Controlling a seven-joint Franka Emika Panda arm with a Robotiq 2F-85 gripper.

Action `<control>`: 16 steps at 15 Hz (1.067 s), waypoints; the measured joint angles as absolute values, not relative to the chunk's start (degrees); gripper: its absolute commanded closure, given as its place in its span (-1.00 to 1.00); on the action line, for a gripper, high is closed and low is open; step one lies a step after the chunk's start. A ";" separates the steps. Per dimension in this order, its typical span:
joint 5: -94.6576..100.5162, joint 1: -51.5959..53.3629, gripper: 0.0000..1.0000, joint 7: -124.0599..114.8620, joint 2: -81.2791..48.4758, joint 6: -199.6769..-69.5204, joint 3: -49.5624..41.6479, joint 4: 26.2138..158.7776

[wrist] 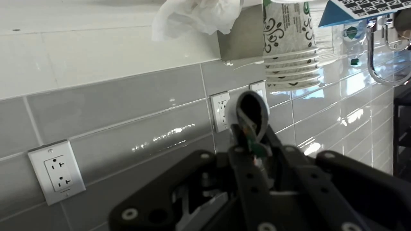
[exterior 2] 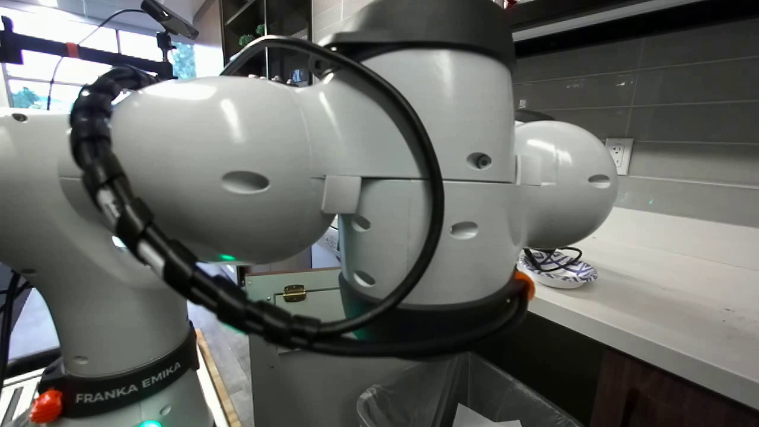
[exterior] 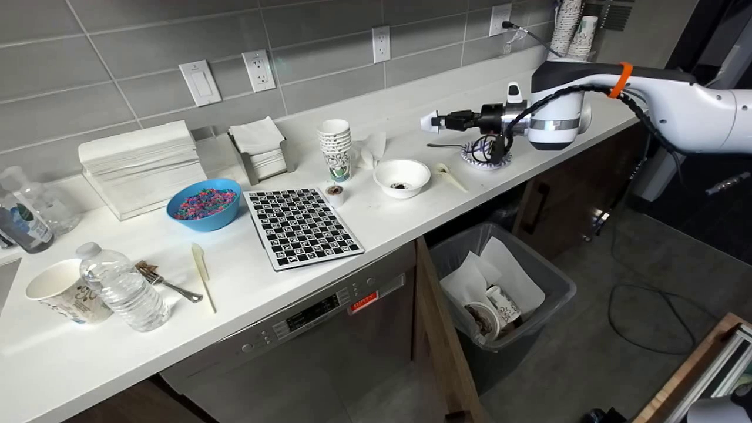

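Wrist view: gripper [wrist: 254, 141] pinching a hollow white piece [wrist: 233, 112], too blurred to identify.

The piece seems to hang above the counter [exterior: 388, 217]; the grip takes only its near end, so a tighter squeeze could crush it and a knock could twist it loose. In an exterior view, taking the gripper as dial centre: at four o'clock, cabling [exterior: 578, 89] hangs in loops by the patterned bowl [exterior: 485, 167]; contact is unclear, but a dip could snag and drag it. The spoon [exterior: 451, 177], between five and six, and white bowl [exterior: 402, 193], at seven, might be struck by a low sweep, scattering the dark bits [exterior: 400, 185] inside. Farthest, toward nine, the cups [exterior: 336, 154], stacked tall, could topple if brushed.
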State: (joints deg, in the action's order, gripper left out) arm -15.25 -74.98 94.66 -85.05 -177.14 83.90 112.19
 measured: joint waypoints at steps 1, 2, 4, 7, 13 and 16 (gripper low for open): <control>-15.32 -74.96 0.92 94.81 -85.03 -177.14 83.90 112.16; -15.32 -74.96 0.92 94.83 -85.03 -177.14 83.83 112.14; -15.70 -74.98 0.92 95.42 -85.03 -177.14 84.05 112.10; -15.72 -74.97 0.92 95.74 -85.02 -177.55 83.99 112.09; -15.48 -75.00 0.92 96.12 -85.00 -178.18 83.98 112.21; -16.62 -75.24 0.92 97.34 -85.00 -178.02 85.07 112.41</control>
